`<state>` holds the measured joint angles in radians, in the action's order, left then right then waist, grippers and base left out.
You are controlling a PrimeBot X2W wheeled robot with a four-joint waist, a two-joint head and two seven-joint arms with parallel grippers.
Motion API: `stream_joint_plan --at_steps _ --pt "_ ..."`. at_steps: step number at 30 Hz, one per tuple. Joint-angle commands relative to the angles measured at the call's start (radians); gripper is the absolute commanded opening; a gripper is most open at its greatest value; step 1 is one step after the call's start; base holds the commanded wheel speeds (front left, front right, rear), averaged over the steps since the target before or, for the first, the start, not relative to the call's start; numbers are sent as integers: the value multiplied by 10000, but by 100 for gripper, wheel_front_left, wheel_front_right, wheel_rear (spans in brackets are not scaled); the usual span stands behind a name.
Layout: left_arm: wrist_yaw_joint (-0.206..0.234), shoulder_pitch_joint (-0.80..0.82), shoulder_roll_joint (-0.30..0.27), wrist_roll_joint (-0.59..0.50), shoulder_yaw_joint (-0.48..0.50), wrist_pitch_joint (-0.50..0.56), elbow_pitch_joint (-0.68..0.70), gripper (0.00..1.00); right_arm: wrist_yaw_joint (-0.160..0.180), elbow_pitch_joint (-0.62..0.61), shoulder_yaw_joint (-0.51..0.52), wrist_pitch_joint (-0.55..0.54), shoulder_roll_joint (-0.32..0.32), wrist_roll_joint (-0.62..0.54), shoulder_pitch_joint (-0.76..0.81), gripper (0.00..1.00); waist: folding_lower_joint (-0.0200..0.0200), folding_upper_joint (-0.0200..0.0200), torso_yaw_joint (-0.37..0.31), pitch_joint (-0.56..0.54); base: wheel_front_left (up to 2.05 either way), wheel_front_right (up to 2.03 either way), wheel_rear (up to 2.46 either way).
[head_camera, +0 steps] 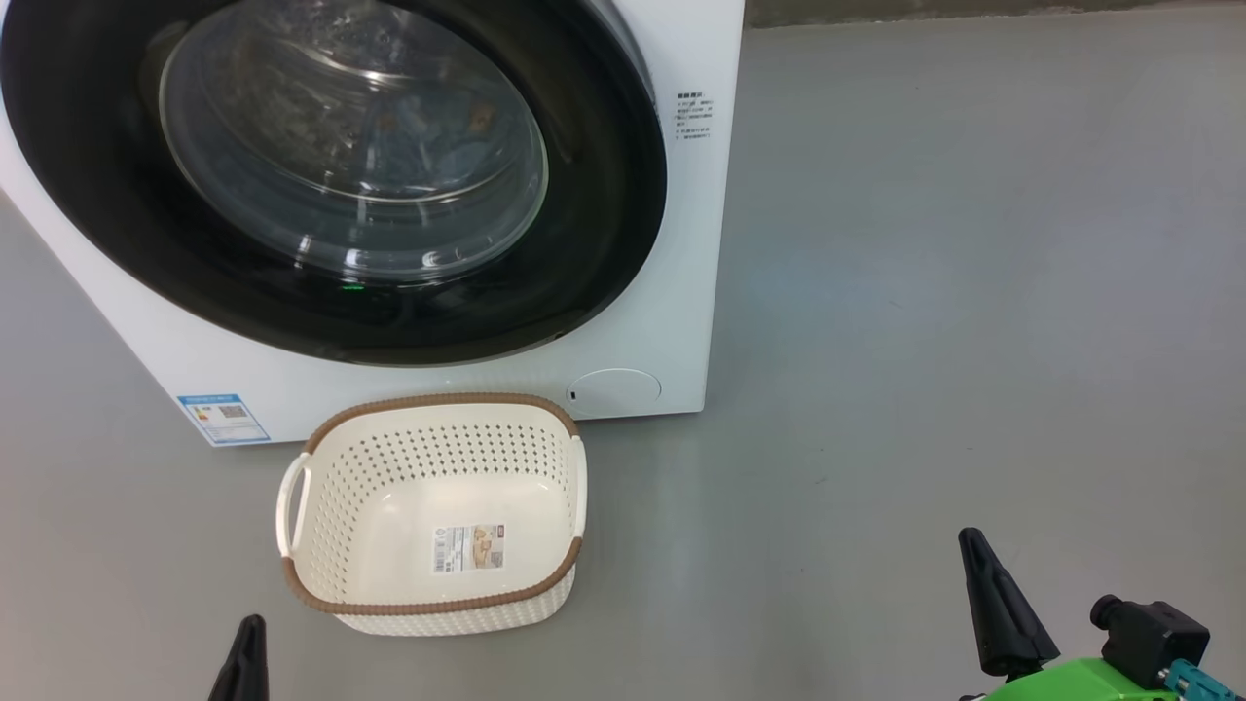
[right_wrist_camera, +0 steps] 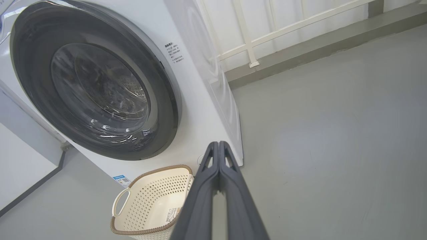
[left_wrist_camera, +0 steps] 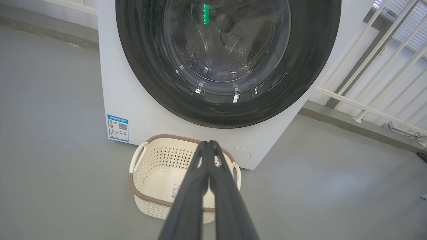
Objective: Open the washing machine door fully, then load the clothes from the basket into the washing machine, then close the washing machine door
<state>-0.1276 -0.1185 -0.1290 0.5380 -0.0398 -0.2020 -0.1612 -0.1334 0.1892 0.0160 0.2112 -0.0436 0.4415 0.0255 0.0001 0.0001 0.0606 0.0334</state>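
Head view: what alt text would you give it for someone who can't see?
A white washing machine with its round black-rimmed door shut, light blue clothes faintly visible through it. An empty cream basket sits on the grey floor just before it.

Shut door [head_camera: 604, 195] blocks the washing machine [head_camera: 691, 292]; basket [head_camera: 438, 401] unobstructed.

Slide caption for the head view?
Empty cream perforated basket before white washing machine, black-rimmed glass door closed; left gripper and right gripper shut.
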Motion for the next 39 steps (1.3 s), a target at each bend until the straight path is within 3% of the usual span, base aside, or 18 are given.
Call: stream_joint_plan --at_steps 1,39 --pt "-3 350 -157 297 150 63 154 0 5 -210 13 -64 -132 339 -217 0 -1 -1 -9 -5 0 0 0" --pt "-14 1022 64 4151 485 1038 -188 0 12 53 173 -1052 -241 4544 -601 0 -1 -1 -223 -111 0 0 0"
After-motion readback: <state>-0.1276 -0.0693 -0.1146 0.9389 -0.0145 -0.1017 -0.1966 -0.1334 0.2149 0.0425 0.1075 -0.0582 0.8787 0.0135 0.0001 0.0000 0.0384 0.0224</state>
